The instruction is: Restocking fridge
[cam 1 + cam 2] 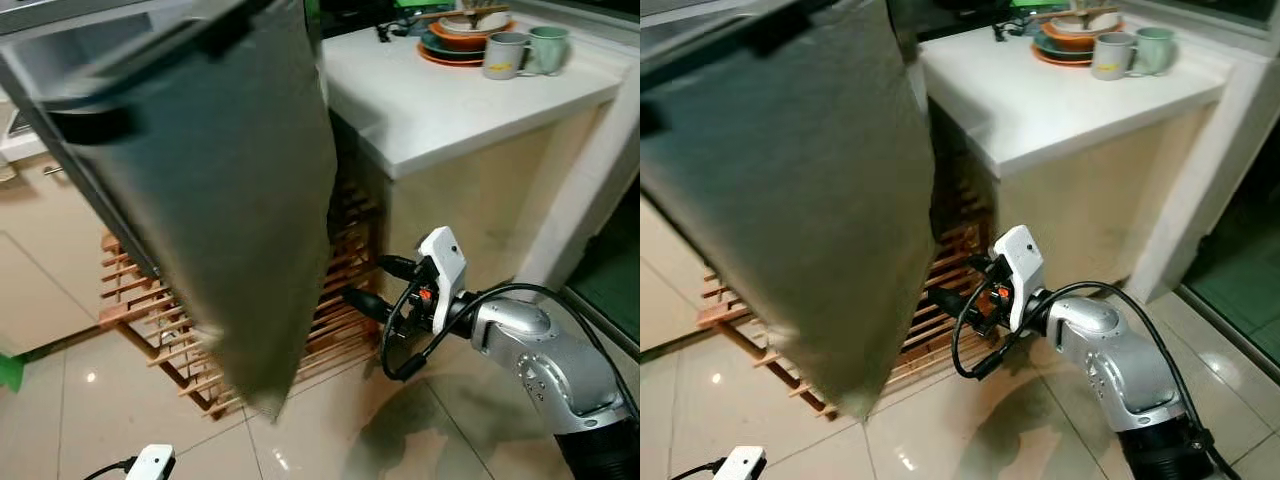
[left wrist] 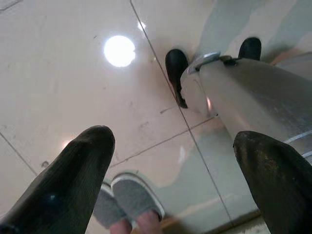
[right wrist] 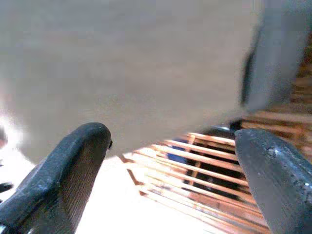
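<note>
The grey fridge door [image 1: 215, 190] is seen swung open across the left of the head views, blurred, with a black handle near its upper edge. The right tool [image 1: 372, 285] is held low beside the door's lower edge, its two black fingers spread wide with nothing between them, pointed toward a wooden slatted rack [image 1: 340, 320] standing on the tiled floor [image 1: 90, 420] beside the white desk [image 1: 450, 100]. On that desk, at its far corner, stacked plates and a bowl [image 1: 462, 38] are set just beside two mugs, one grey [image 1: 505, 55] and one pale green [image 1: 548, 48]. The left tool [image 2: 173, 175] hangs low over the floor, fingers wide apart and empty; a person's grey slippers [image 2: 127, 200] are seen beneath it.
</note>
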Tool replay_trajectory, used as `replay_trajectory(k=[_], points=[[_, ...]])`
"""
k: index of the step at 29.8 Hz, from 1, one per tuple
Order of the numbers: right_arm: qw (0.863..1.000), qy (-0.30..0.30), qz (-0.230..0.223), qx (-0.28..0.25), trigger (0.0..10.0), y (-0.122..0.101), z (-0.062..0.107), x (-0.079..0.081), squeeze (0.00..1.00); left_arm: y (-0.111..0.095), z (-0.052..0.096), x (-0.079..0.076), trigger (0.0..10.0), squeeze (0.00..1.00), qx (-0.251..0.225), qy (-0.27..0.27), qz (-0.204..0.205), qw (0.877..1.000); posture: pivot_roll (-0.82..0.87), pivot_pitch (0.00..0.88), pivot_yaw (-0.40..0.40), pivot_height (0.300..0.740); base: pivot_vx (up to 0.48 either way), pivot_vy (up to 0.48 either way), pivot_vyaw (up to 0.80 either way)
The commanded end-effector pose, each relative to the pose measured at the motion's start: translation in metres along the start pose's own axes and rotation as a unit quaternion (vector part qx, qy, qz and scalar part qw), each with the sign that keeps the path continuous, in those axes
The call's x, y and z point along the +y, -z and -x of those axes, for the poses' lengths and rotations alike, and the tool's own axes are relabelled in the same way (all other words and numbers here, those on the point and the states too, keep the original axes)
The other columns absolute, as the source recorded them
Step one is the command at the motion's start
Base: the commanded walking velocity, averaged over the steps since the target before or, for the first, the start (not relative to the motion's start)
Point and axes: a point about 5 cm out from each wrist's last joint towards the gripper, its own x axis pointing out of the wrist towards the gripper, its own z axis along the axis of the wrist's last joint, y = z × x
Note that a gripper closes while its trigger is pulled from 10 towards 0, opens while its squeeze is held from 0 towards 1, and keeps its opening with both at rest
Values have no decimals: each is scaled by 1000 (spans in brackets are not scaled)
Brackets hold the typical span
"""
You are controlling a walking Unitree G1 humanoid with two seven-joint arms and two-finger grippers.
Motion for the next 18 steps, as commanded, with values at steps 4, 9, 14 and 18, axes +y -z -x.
replay_trajectory(k=[4,9,14,18], points=[[999,47,23,-13,10000,-3,-8,-8,0,-10,0,0,10000,0,-39,-8,-8,999,-141,0,77,740,0,0,0],[987,148,27,-57,10000,-9,-19,-27,0,-77,21,3,10000,0,-215,-9,-23,976,-90,0,29,740,0,0,0],[980,176,24,-93,10000,-15,-28,-29,0,-155,92,-13,10000,0,-403,15,-69,912,-49,0,-2,740,0,0,0],[968,215,19,-129,10000,-21,-31,-34,0,-192,160,-62,10000,0,-545,41,-100,831,-43,0,-12,740,0,0,0]])
